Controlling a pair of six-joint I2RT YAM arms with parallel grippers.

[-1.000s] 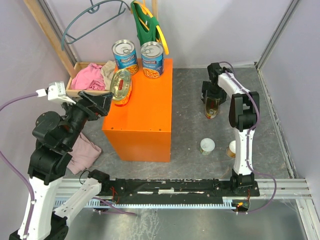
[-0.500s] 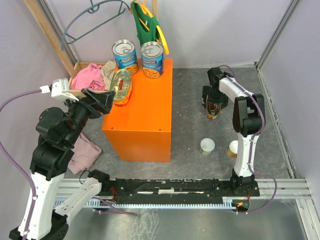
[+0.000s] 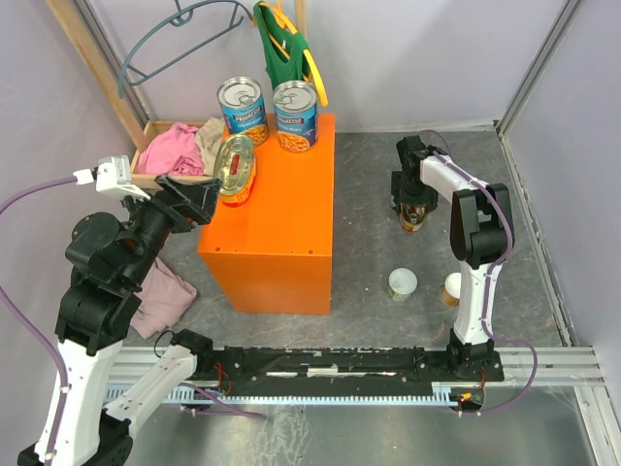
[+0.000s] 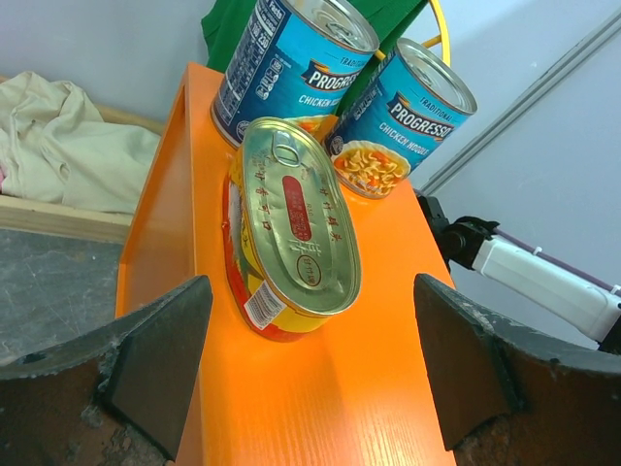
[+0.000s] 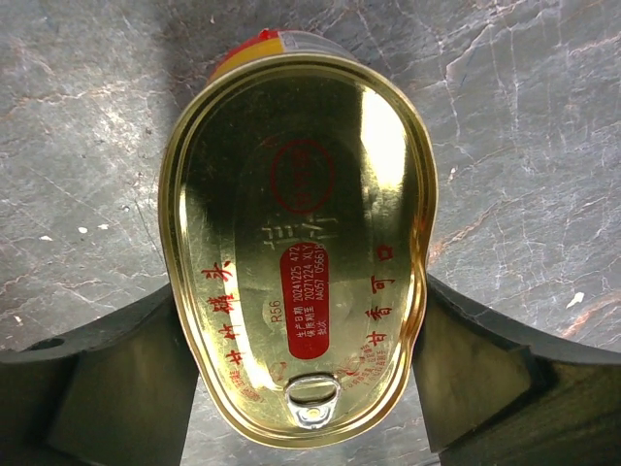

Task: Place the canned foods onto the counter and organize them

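Two tall blue-labelled cans (image 3: 242,109) (image 3: 295,115) stand at the back of the orange counter (image 3: 277,218), with a flat oval yellow-red tin (image 3: 235,167) lying in front of them. My left gripper (image 3: 196,199) hovers open at the counter's left front edge, empty; in the left wrist view the oval tin (image 4: 296,228) lies just beyond the open left gripper (image 4: 310,379). On the grey floor to the right, my right gripper (image 3: 414,206) sits over a second oval tin (image 5: 301,243), its fingers (image 5: 116,379) pressed against both long sides. Two small white-lidded cans (image 3: 403,283) (image 3: 450,287) stand nearer the front.
A wooden tray of clothes (image 3: 175,146) sits left of the counter, and a pink cloth (image 3: 160,296) lies on the floor below my left arm. Green fabric (image 3: 281,44) hangs at the back wall. A metal rail (image 3: 320,364) runs along the front.
My right gripper has shifted sideways at the oval tin on the floor and its jaws have narrowed against it. The left arm has only shifted slightly.
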